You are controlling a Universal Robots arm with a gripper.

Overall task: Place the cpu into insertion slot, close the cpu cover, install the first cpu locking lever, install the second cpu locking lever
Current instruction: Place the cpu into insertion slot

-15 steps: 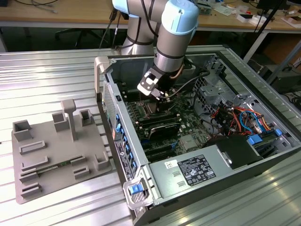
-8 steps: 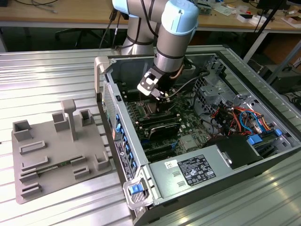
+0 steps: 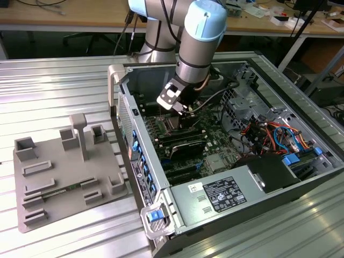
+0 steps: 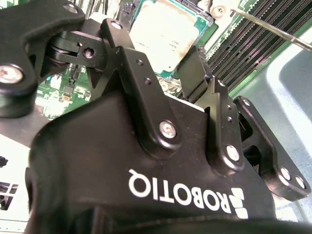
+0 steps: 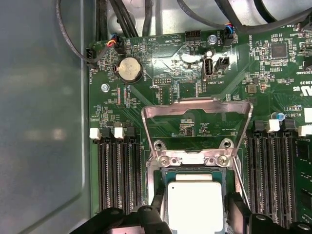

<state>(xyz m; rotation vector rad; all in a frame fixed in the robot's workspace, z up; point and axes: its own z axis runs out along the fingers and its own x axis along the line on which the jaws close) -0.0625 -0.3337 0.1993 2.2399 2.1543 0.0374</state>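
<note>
Starting nearest the lens in the second wrist view, find the black gripper (image 4: 156,41) body, with white lettering printed across it upside down. Note the jaws spread wide, with one finger (image 4: 195,73) just beside each of two opposite edges of the cpu (image 4: 161,34). See the cpu lying flat between the jaws, silvery top up, seated in the insertion slot (image 5: 195,172).

Check the first wrist view for the same chip between the same two fingers, with the slot's edge showing around it. Just beyond the chip, locate the cpu cover (image 5: 195,104), swung open on its hinge and clear of the chip. Note the green circuit board (image 5: 165,97) visible through the cover's window. Observe a thin metal rod (image 4: 273,30) running beside the slot in both wrist views. On either side of the slot, find the long black memory slots (image 5: 119,175). Farther on, find a coin cell (image 5: 129,69) among white printed legends on the board.

Use the exterior view for the wider setting:
- Upper middle of the frame: the arm (image 3: 199,37) reaching down into the open computer case (image 3: 122,91).
- Lower centre: a power supply (image 3: 217,196) bearing a white printed label.
- The exterior view's left: a grey fixture plate (image 3: 59,156) lying on the ribbed metal table (image 3: 59,86).
</note>
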